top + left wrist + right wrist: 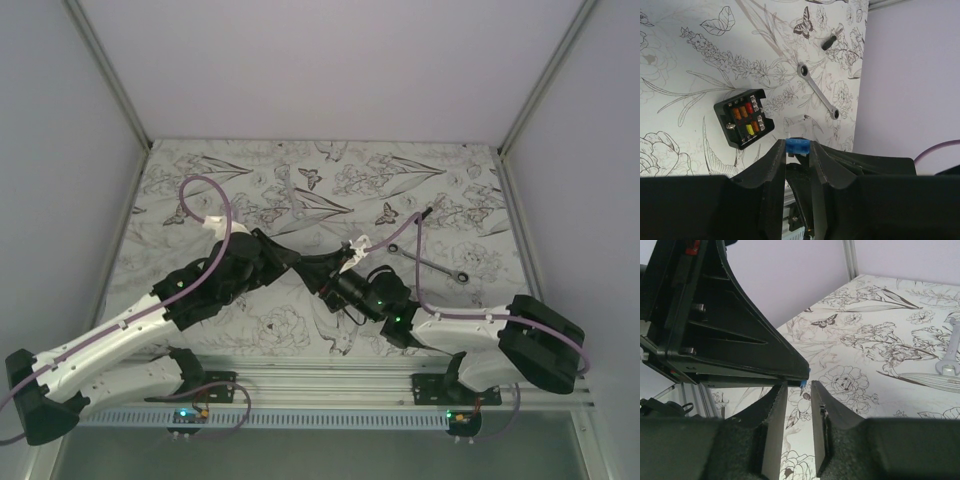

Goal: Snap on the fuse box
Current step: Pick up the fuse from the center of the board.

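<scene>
**While jaws meet, the fuse box [744, 118] waits**

Left jaws clenched on a blue piece [797, 146]; right jaws released at its tip. The fuse box lies on the desk [675, 115], beyond the left jaws, leftward. I'd square up before pinching.

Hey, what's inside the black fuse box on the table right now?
Inside the fuse box, the left wrist view shows a red piece, a yellow piece and orange pieces in two rows. The box floor beneath them is covered.
</scene>
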### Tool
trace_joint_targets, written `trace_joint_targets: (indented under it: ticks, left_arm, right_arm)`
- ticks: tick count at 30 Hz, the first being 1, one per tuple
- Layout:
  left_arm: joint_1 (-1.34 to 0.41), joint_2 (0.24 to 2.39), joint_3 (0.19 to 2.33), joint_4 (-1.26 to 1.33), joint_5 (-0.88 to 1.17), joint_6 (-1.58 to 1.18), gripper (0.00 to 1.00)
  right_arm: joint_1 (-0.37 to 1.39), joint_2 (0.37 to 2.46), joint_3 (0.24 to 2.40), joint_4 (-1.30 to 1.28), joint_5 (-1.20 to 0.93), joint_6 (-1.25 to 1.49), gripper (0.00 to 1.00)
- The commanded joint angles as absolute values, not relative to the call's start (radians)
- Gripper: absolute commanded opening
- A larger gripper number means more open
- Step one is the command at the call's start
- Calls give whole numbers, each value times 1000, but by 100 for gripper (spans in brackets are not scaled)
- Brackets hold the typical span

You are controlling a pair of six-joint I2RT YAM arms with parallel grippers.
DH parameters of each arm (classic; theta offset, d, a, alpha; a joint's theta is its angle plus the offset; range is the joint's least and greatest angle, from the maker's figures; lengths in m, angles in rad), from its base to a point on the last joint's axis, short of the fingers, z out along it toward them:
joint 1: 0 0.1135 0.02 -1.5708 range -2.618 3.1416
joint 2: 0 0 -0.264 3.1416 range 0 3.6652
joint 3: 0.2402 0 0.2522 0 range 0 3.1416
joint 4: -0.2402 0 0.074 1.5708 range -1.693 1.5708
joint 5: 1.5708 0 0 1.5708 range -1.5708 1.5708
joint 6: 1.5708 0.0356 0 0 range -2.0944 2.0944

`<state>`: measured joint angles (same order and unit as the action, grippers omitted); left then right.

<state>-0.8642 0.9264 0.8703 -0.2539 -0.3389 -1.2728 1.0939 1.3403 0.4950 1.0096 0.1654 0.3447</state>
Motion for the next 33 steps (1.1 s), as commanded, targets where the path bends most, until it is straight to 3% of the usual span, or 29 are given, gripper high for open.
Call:
trace_joint_targets:
  ticks: [1, 10, 15, 23, 33]
  left_arm:
    - [-874, 913, 857, -227, -344, -1281, 17]
    - [-874, 913, 856, -222, -345, -1274, 20]
    - [-874, 925, 861, -221, -347, -1233, 28]
    - [-868, 894, 902, -224, -367, -826, 70]
    - [-827, 834, 928, -216, -137, -265, 74]
  right_arm:
    - [1103, 1350, 534, 1065, 199, 322, 28]
    - [1101, 1337, 535, 1025, 185, 303, 0]
    - [1087, 1321, 538, 986, 140, 289, 0]
    - [955, 1268, 584, 778, -135, 325, 0]
    - [750, 1196, 624, 616, -571, 374, 0]
